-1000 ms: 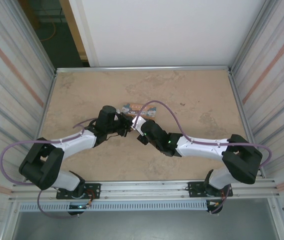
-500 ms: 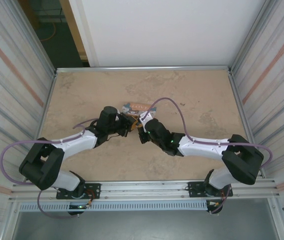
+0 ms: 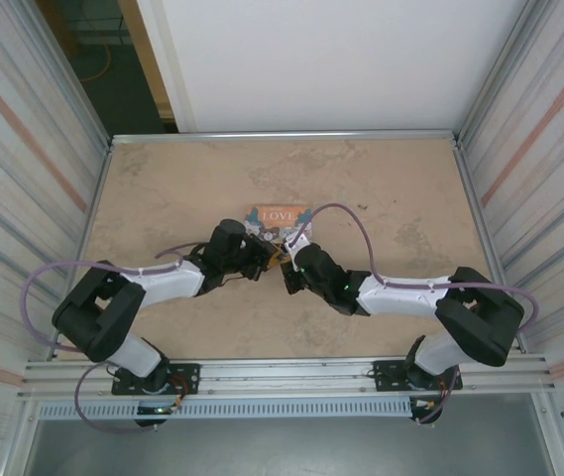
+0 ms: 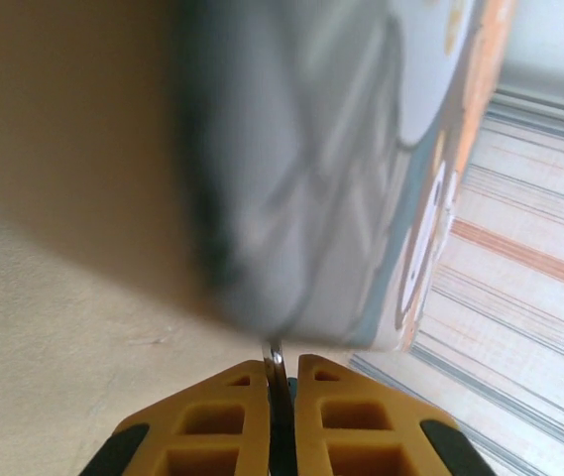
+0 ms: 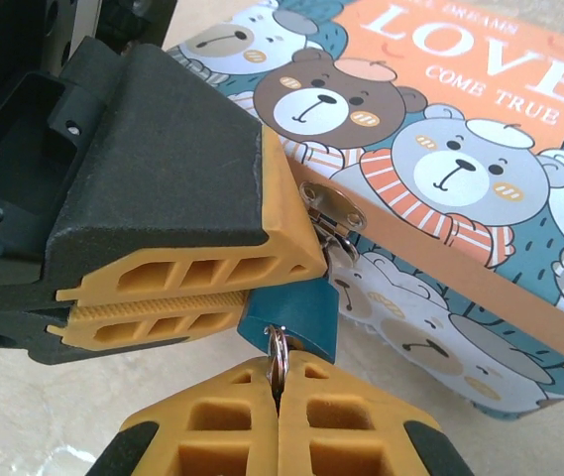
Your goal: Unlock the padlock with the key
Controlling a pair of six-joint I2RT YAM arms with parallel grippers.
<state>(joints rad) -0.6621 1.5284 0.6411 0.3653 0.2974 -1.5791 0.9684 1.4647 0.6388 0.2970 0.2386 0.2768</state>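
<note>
The teal padlock (image 5: pixel 296 312) hangs from the hasp on the front of a tin (image 5: pixel 460 149) printed with cartoon bears and the words "LOVE" and "COME TRUE", which stands on the counter (image 3: pixel 163 188). The left claw (image 4: pixel 282 375) is clamped tight on the padlock's body. The right claw (image 5: pixel 280 385), fingers pressed together, pinches the small key ring (image 5: pixel 277 355) at the padlock's underside.

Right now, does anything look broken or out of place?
Nothing stands out. The padlock hangs from the tin's hasp, pinched by the left fingers; the right fingers grip a metal ring beneath it.
</note>
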